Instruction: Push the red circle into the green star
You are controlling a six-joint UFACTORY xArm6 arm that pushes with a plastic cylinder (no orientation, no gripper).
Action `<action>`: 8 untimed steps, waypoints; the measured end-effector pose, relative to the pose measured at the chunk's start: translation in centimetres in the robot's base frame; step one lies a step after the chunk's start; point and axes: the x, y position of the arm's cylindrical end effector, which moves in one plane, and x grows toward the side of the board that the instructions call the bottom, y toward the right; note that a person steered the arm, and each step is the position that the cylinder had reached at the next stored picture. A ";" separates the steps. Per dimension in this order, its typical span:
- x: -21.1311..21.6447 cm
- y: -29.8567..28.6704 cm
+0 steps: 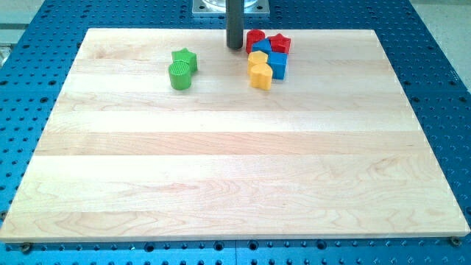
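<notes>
Fingers absent: my tip (235, 47) sits just left of the red circle (255, 37), no writing visible

Eight small coloured blocks on one pale wooden board (221, 162): two green (star (185, 58), round cylinder (179, 76)), two red (circle (255, 37), star (280, 43)), two blue ( (262, 47), (278, 65)), two yellow ( (257, 58), (260, 74)). One dark rod.
</notes>
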 end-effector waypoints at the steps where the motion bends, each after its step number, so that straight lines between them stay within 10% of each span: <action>1: -2.3 5.3; 8: 8.0 -2.8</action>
